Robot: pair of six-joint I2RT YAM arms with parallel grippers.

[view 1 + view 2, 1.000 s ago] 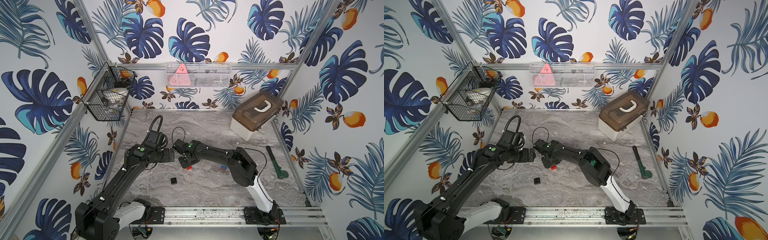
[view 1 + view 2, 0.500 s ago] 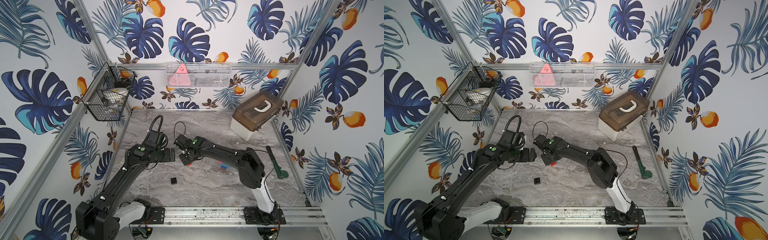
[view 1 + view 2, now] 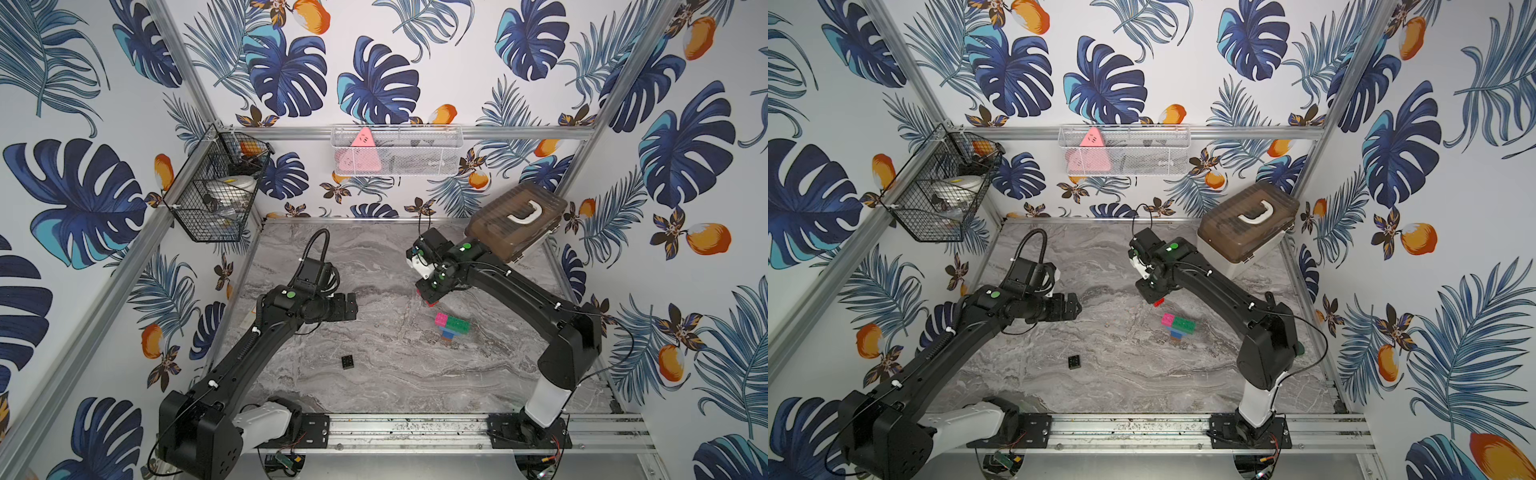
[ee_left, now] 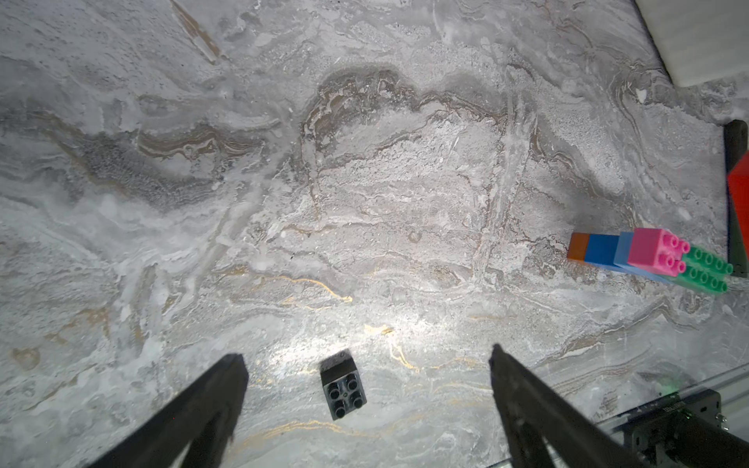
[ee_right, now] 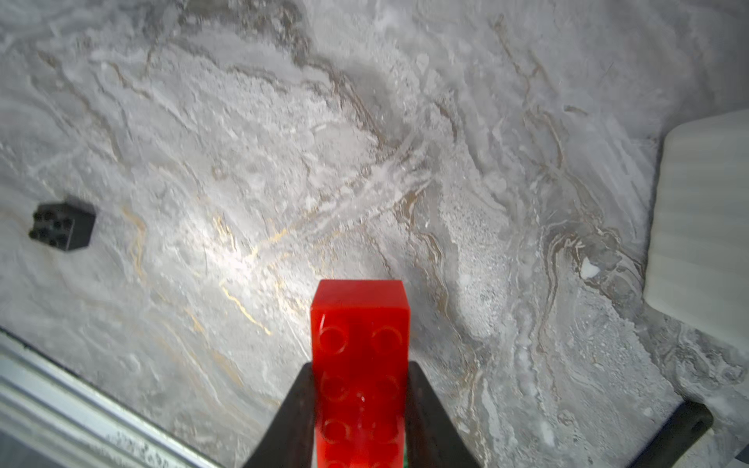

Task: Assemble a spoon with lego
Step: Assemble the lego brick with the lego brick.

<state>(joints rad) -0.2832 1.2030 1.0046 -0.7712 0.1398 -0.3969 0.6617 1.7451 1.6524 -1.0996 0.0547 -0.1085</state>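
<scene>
Starting at the left, we see the left gripper (image 3: 353,306) hanging over the table (image 3: 374,257), jaws spread wide and holding nothing. In the left wrist view its two fingers (image 4: 227,385) frame bare marble, with the black brick (image 4: 343,391) lying between them on the table, studs up and touching neither. In both top views that black brick (image 3: 348,361) (image 3: 1074,362) sits alone, nearer the front rail than the gripper.

Moving right, we come to the spoon (image 3: 452,326), only part built. It stands on the table right of centre: orange at the foot, then blue, then light blue, with a pink square and a long green brick side by side on top, studs showing. Nothing touches it.

Just behind its pink end, and apart from it, the right gripper (image 5: 360,377) is closed on the long red brick (image 5: 360,320). The jaws pinch its long sides and the free end sticks out past the fingertips. In both top views only a sliver of red (image 3: 432,303) (image 3: 1158,302) shows under the gripper.

Farthest right, a box (image 3: 515,220) with a brown lid stands in the back corner.
</scene>
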